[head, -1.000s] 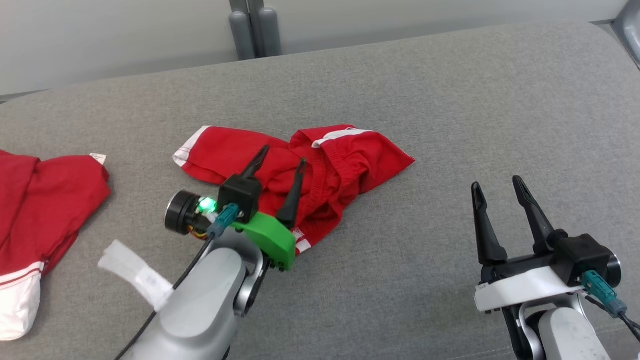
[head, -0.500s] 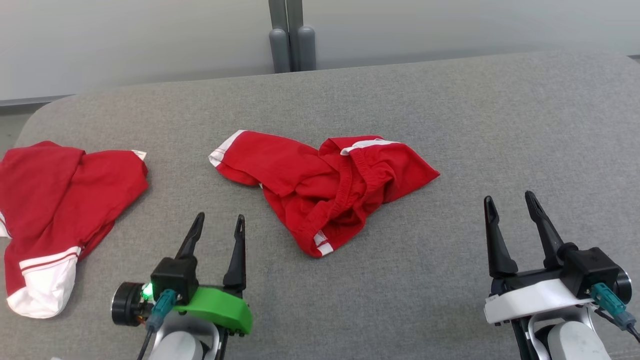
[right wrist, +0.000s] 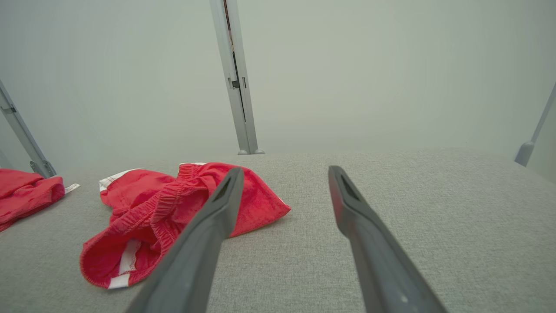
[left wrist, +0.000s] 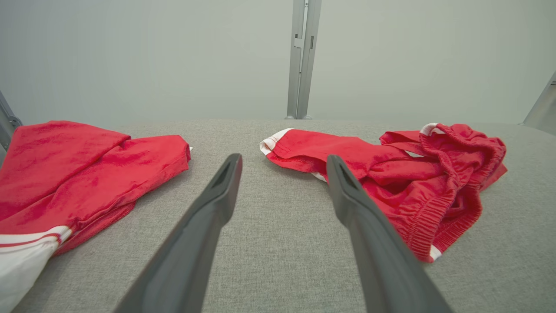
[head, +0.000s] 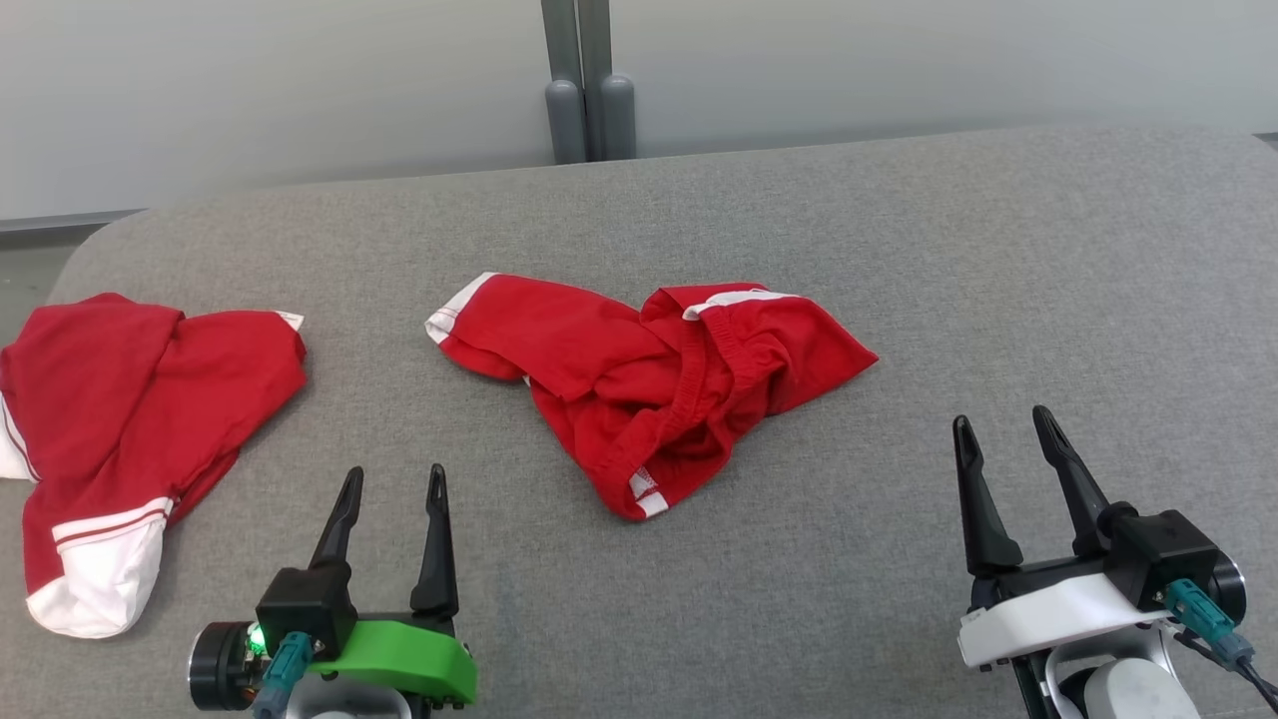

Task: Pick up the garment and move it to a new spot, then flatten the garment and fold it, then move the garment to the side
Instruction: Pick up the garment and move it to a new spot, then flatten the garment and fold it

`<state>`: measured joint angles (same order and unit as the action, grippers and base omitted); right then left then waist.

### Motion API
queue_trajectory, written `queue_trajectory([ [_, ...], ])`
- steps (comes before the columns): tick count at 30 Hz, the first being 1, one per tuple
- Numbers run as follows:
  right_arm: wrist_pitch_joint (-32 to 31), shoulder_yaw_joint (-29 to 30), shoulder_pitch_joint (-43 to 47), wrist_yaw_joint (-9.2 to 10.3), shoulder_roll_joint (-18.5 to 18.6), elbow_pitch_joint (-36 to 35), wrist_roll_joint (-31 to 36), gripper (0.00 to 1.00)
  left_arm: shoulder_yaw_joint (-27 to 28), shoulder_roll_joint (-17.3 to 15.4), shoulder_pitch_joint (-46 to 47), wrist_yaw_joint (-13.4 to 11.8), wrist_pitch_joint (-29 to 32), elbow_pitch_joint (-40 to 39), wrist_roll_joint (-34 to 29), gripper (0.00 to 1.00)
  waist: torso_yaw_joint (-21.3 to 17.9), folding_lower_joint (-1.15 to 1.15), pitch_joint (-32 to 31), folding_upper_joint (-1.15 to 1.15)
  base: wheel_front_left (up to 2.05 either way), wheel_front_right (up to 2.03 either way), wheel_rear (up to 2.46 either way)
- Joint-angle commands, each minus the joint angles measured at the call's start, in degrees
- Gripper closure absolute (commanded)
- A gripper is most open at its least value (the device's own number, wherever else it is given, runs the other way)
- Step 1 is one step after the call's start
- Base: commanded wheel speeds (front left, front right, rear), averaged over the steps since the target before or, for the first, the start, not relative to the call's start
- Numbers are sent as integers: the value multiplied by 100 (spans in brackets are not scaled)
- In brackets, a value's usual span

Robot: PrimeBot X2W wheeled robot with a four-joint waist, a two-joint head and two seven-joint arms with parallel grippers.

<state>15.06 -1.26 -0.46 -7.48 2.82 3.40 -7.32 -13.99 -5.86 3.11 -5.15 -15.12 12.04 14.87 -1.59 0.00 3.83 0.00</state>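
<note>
Grey padded worktop [head: 998, 250], which I am driving the rig over from afar, is carrying everything. A second red garment [head: 140, 419] is lying at its left end. The garment [head: 599, 350], red shorts with white trim, is lying crumpled near the middle, well apart from that other piece.

Risks I am weighing:
- A pinch into the heaped centre is likely to be catching several layers at once, so the cloth would be lifting as a wad and resisting flattening.
- A grip on one thin edge may be slipping as the weight swings.
- A leftward reach is risking the wrong piece, since the two are looking alike.

Left gripper [head: 393, 473] is standing at the near side, fingers spread wide and holding nothing. The garment is lying ahead of it and to its right, clear of the fingertips. Right gripper [head: 1000, 418] is likewise standing wide and empty, with the garment lying ahead and to its left, apart from it.

The elastic waistband [head: 714, 345] is bunching on the garment's right half. The white-banded hem [head: 644, 494] is pointing to the far left, away from me.
</note>
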Motion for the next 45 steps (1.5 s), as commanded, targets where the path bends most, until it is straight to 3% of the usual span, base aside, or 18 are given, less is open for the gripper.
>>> queue_trajectory([
  [1, 18, -10, 65, -2, 13, 13, -30, 0, 59, 27, -95, 43, -5, 18, -46, 0, 0, 0, -25, 0, 0, 0, 0],
  [15, 18, -35, 144, -2, 13, 44, 35, 0, 355, 226, -193, 308, -5, 113, -305, 0, 125, 0, -99, 0, 0, 0, 0],
  [23, 18, -443, -8, -2, 10, 225, 89, 0, 259, 274, -59, 399, -5, 58, -329, 0, 635, 0, 101, 0, 0, 0, 0],
  [34, 17, -1669, -746, -2, 18, 1642, 88, 0, 21, 295, 130, 352, -4, -26, -189, 0, 1617, 0, 484, 0, 0, 0, 0],
  [42, 18, -1706, -1410, -2, 17, 2733, 155, 0, -210, 295, 211, 242, -4, -48, -42, 0, 2111, 0, 647, 0, 0, 0, 0],
  [44, 17, -1689, -1585, -2, 18, 2945, 201, 31, -236, 296, 235, 227, -4, -53, -20, 0, 2183, 0, 686, 0, 0, 0, 0],
  [45, 17, -1679, -1654, -2, 19, 3012, 204, 58, -241, 295, 236, 218, -4, -56, -14, 0, 2204, 0, 697, 0, 0, 0, 0],
])
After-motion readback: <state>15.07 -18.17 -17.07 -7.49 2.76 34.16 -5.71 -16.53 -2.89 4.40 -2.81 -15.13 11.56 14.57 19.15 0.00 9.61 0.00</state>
